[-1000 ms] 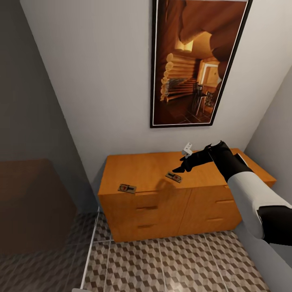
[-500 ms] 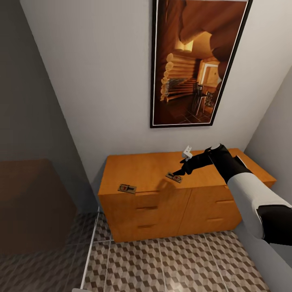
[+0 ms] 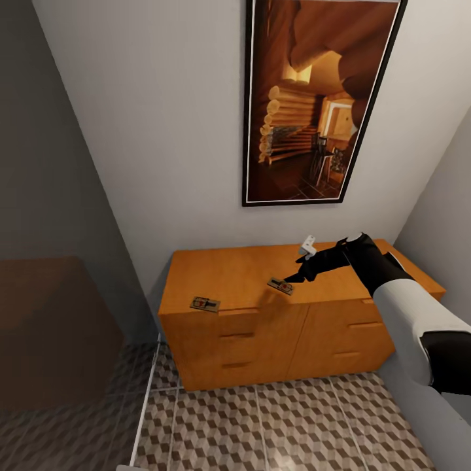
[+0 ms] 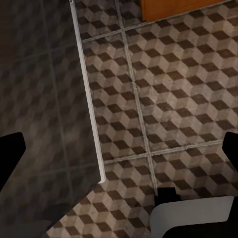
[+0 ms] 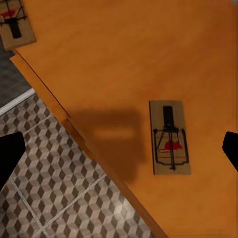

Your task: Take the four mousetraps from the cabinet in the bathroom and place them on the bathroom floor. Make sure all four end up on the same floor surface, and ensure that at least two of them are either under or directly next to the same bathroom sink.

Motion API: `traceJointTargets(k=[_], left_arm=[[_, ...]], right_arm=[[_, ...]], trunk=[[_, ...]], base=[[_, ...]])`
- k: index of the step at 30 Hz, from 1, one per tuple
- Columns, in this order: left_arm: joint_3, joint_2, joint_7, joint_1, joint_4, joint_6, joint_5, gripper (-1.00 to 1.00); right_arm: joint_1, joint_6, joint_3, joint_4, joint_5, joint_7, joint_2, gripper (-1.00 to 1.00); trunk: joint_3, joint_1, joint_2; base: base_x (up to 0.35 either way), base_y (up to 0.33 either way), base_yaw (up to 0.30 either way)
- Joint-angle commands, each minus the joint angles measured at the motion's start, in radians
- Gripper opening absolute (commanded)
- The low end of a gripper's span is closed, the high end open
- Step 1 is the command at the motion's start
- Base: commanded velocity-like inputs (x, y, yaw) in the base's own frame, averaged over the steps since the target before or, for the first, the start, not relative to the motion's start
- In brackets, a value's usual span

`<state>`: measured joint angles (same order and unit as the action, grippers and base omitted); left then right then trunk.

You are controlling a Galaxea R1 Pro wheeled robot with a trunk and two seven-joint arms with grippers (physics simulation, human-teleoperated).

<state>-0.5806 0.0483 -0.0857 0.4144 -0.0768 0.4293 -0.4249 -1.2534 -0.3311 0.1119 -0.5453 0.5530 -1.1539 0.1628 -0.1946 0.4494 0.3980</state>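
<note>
My right tool (image 3: 296, 277) spread wide, empty, over cabinet (image 3: 275, 327) top, mousetrap (image 5: 169, 137) beneath it, second mousetrap (image 3: 205, 304) near cabinet's front-left corner.

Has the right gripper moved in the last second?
Yes. Against the cabinet, the right gripper has come slightly down toward the mousetrap on the top, with its wrist shifting right. The camera view itself is unchanged.
</note>
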Motion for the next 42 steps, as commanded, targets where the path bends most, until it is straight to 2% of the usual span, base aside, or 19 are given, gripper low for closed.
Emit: traceJointTargets(k=[1,6,12,16,42], left_arm=[[-0.008,-0.001,-0.002,0.001,-0.003,0.005,-0.005,1.00],[-0.008,-0.001,-0.002,0.001,-0.003,0.005,-0.005,1.00],[-0.008,-0.001,-0.002,0.001,-0.003,0.005,-0.005,1.00],[-0.008,-0.001,-0.002,0.001,-0.003,0.002,-0.005,1.00],[-0.008,-0.001,-0.002,0.001,-0.003,-0.007,-0.005,1.00]], right_arm=[[-0.001,-0.009,0.004,-0.002,-0.003,-0.003,0.003,1.00],[0.000,-0.002,0.003,-0.001,-0.027,-0.004,0.010,1.00],[-0.001,0.011,0.004,-0.001,-0.074,-0.007,0.034,1.00],[-0.001,0.013,0.004,0.001,-0.089,-0.007,0.041,1.00],[-0.001,0.020,0.005,0.021,-0.099,-0.003,0.046,1.00]], trunk=[[-0.002,0.001,0.002],[-0.002,0.001,0.002],[-0.002,0.001,0.002],[-0.002,0.001,0.002],[-0.002,0.001,0.002]], base=[[0.000,0.000,0.000],[0.000,0.000,0.000],[0.000,0.000,0.000],[0.000,0.000,0.000],[0.000,0.000,0.000]])
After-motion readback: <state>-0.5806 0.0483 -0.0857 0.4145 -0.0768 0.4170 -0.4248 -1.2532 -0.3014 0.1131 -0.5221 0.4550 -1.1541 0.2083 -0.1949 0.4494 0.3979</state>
